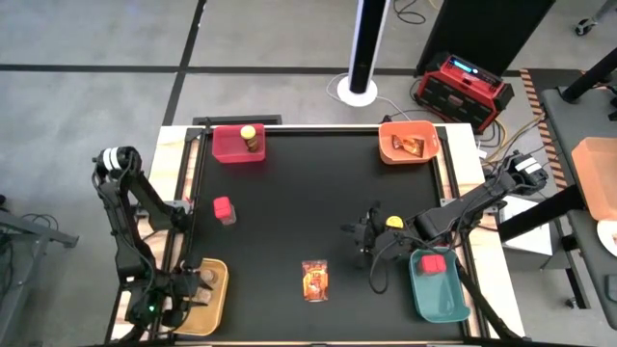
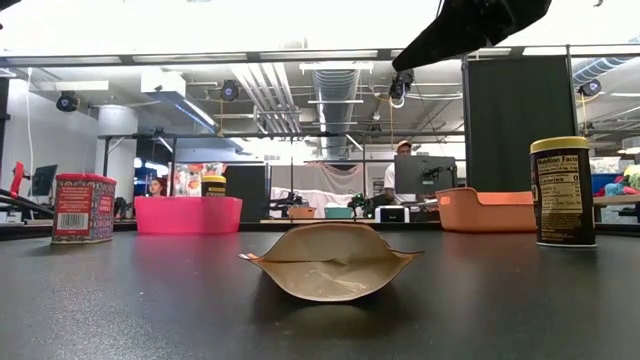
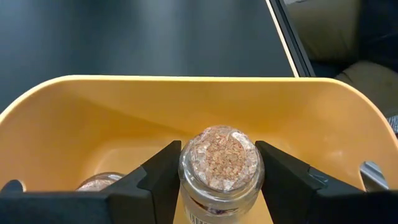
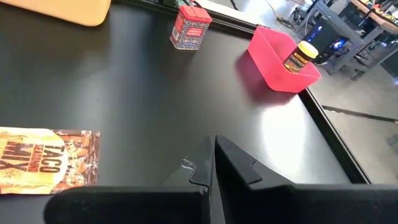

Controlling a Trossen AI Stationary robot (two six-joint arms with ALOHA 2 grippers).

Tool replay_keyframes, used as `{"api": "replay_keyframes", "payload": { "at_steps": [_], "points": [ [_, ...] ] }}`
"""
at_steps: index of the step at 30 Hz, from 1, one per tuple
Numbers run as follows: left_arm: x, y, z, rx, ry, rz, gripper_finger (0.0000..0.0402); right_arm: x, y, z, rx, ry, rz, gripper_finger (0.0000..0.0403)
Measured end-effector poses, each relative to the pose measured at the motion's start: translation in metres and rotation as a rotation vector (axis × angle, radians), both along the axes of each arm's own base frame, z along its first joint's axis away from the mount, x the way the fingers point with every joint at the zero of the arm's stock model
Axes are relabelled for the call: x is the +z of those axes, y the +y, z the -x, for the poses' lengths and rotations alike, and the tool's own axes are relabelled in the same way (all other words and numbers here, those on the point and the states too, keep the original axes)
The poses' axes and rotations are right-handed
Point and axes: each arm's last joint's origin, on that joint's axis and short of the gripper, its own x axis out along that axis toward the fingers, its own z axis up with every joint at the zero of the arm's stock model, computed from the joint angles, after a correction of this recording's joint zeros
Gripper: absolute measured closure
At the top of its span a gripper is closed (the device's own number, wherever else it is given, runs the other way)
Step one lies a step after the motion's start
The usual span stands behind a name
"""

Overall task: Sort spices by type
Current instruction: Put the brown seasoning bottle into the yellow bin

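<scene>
Your left end effector (image 3: 217,186) clasps a cork-topped jar (image 3: 219,163) inside the yellow bin (image 3: 74,118), beside its match; right end effector (image 4: 211,171) closed, empty.

Light came from overhead, even and fairly bright, and my black table (image 1: 289,222) took it as soft grey sheen rather than hard glare. At table height the ceiling behind was blown out nearly white, so my arm hung there as a dark silhouette. The packet (image 2: 330,262) cast only a faint, short shadow beneath itself. Through my left wrist camera the cork-topped jar (image 3: 219,163) was sharp, while the yellow bin (image 3: 186,112) glowed warmly and the floor beyond blurred. My right wrist camera caught a pale bloom of reflected light on the table beside the pink bin (image 4: 280,56), and the room beyond looked soft.
</scene>
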Motion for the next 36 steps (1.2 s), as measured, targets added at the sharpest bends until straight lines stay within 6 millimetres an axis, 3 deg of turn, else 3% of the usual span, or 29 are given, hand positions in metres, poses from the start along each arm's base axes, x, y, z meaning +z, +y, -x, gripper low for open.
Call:
{"api": "replay_keyframes", "payload": {
  "at_steps": [15, 26, 36],
  "points": [
    [-0.0001, 0.0019, -0.0041, 0.058, -0.032, 0.009, 0.0218, 0.0, 0.0, 0.0, 0.001, 0.001, 0.002, 0.0393],
    [-0.001, 0.0027, -0.0058, 0.0, -0.05, -0.053, 0.0231, -0.0001, 0.0, 0.0, 0.008, 0.006, 0.014, 0.0393],
    [-0.0009, 0.0025, -0.0058, 0.086, -0.027, 0.027, 0.0183, -0.0001, 0.0, 0.0001, 0.007, 0.006, 0.014, 0.0393]
  ]
}}
